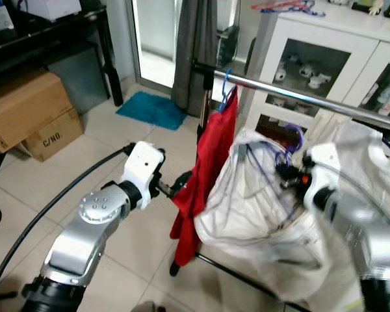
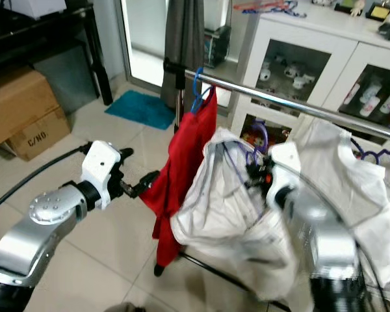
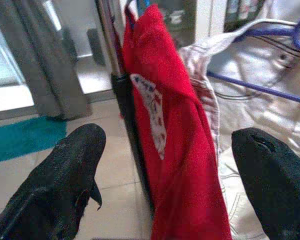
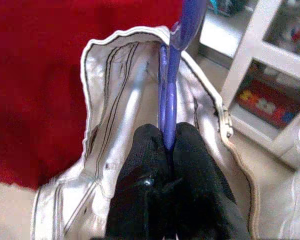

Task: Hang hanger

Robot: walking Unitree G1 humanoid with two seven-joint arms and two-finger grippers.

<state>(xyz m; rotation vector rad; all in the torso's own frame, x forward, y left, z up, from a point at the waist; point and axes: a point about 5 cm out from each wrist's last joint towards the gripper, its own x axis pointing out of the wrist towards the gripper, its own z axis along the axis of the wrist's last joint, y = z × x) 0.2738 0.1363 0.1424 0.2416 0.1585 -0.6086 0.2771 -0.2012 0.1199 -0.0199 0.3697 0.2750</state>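
My right gripper is shut on a purple hanger that carries a white garment. Its hook sits below the chrome rail, not on it. A red shirt hangs from a blue hanger at the rail's left end. My left gripper is open, its fingers spread on either side of the red shirt, about halfway down. Another white garment on a purple hanger hangs further right on the rail.
The rack's black upright and foot bar stand on the tiled floor. A white glass-door cabinet is behind the rail. Cardboard boxes sit at the left beside a black table. A teal mat lies by the grey curtain.
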